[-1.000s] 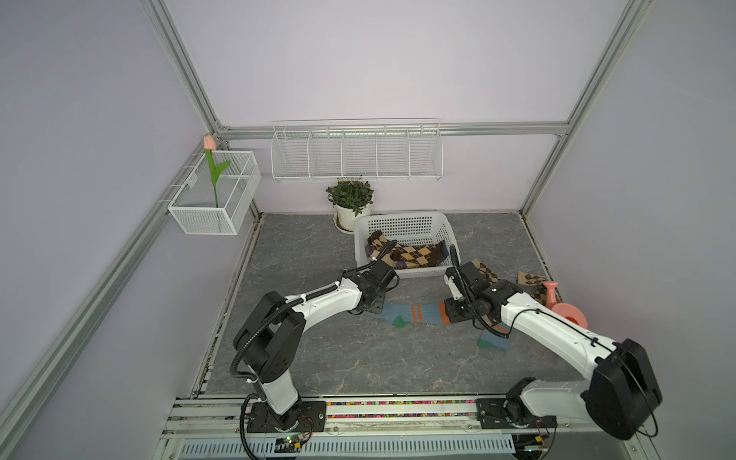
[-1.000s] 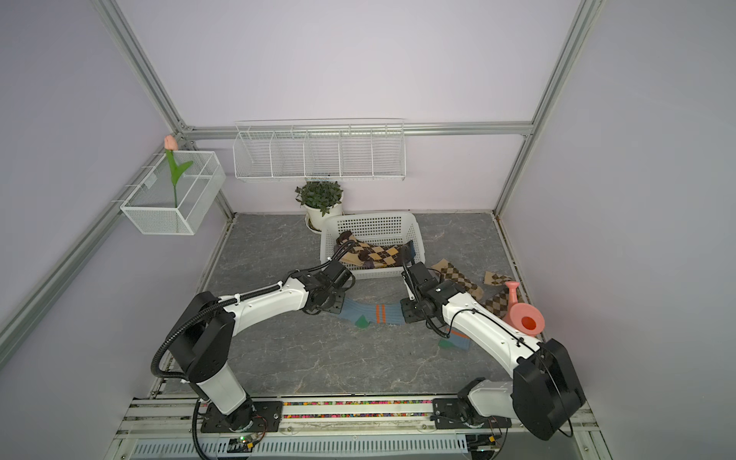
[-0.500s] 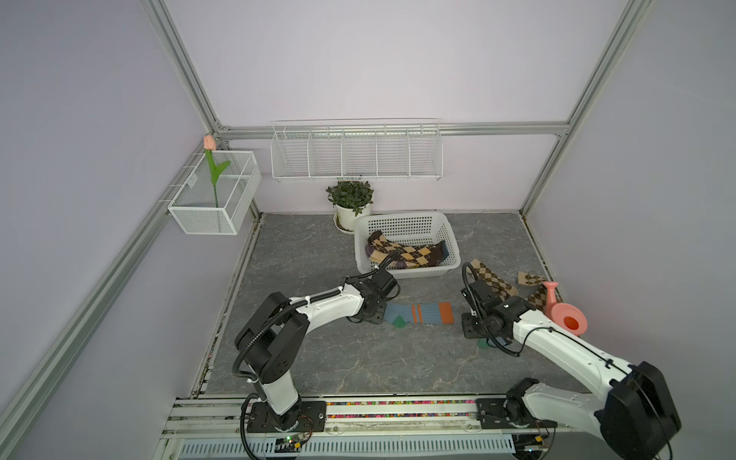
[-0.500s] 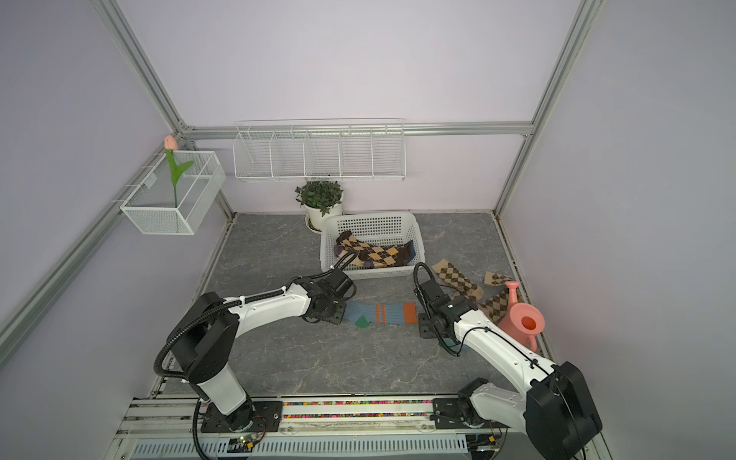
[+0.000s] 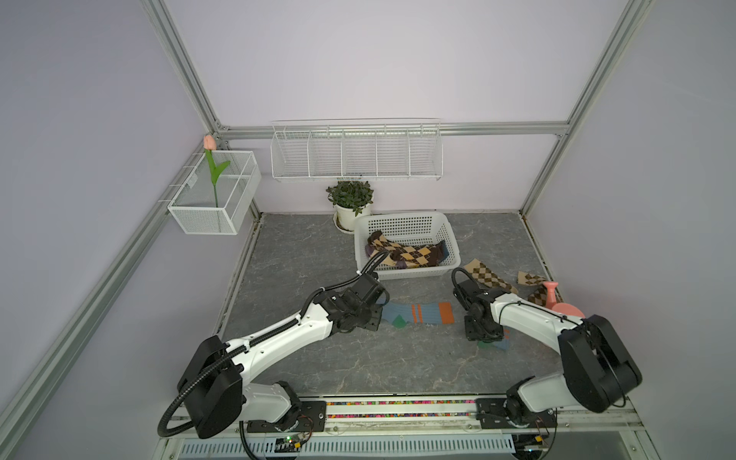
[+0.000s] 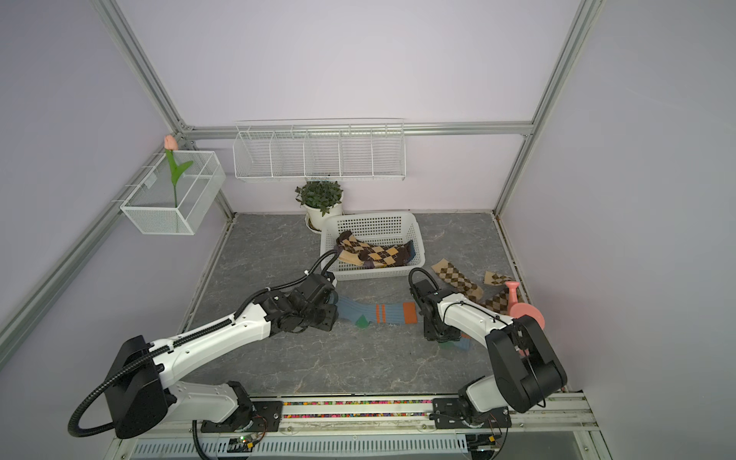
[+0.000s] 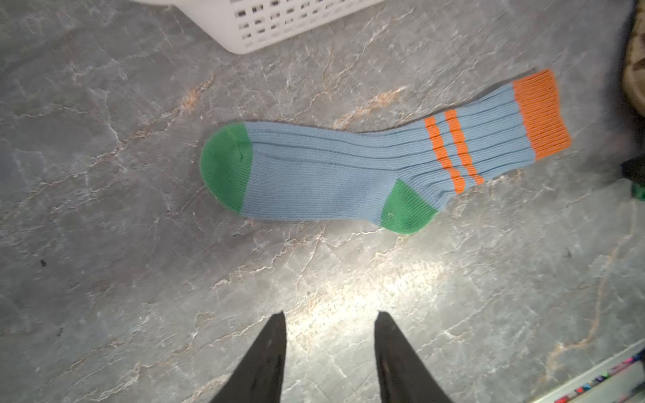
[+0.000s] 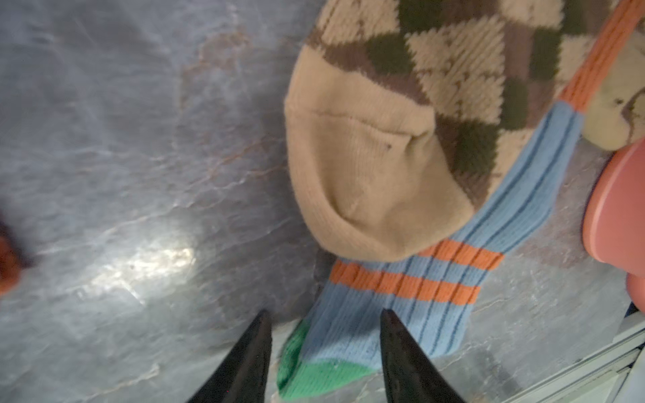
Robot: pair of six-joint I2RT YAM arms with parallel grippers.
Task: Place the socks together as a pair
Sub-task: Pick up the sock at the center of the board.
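Handling: the light-blue ribbed knit sock with orange cuff, two orange stripes and green toe and heel (image 7: 349, 167) is soft, light and limp; I expect it to drape from any single pinch and to drag on the grey marble-look tabletop (image 7: 122, 261) rather than slide clean; my pick for a hold is the orange cuff or the leg by the stripes, both layers pinched. It lies flat and straight in front of the white perforated plastic basket (image 5: 406, 275), between the two arms, toe toward the left arm. The left gripper (image 7: 330, 315) is released; jaws apart over bare tabletop, nothing in them, near the toe end. The second blue orange-striped sock (image 8: 401, 314) lies further right; its leg is partly covered by the toe of a tan argyle knit sock (image 8: 366, 167), with a pink plastic watering can (image 8: 614, 209) just beside. The right gripper (image 8: 323, 314) is released too; jaws spread over that sock's green-tipped end, not clamped. The overlap is the risk; lifting the blue one may drag the argyle along.
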